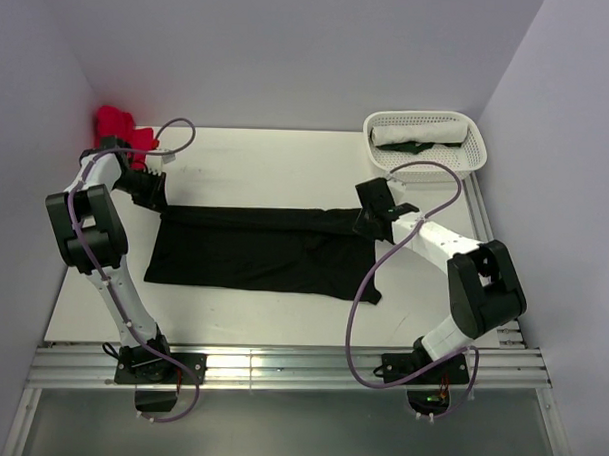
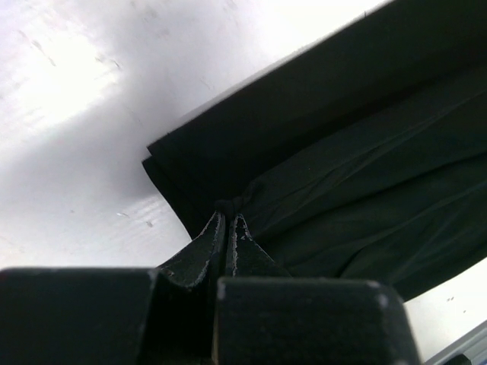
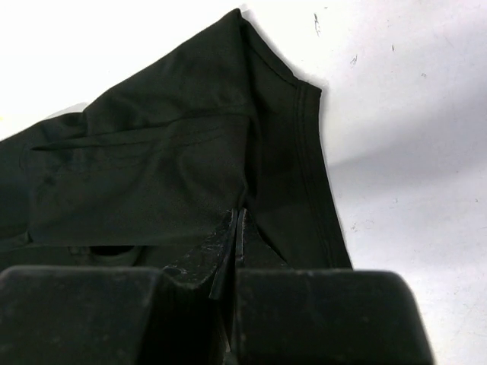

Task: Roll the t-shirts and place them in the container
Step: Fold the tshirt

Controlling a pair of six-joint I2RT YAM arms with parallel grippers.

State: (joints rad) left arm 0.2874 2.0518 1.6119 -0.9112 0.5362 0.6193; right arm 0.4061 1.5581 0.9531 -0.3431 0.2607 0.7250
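Observation:
A black t-shirt [image 1: 259,248] lies spread across the middle of the white table, its far edge folded over toward the near side. My left gripper [image 1: 157,197] is shut on the shirt's far left corner; in the left wrist view the jaws [image 2: 228,217] pinch a bunched fold of black cloth [image 2: 342,152]. My right gripper [image 1: 370,222] is shut on the shirt's far right edge; in the right wrist view the jaws [image 3: 240,213] are closed on the black cloth [image 3: 152,160] near a hemmed sleeve. A red shirt [image 1: 123,132] lies crumpled at the far left corner.
A white lattice basket [image 1: 469,159] stands at the far right, holding a rolled white shirt [image 1: 418,130] and a dark green cloth [image 1: 412,148]. Grey walls close in the table on three sides. A metal rail [image 1: 280,367] runs along the near edge.

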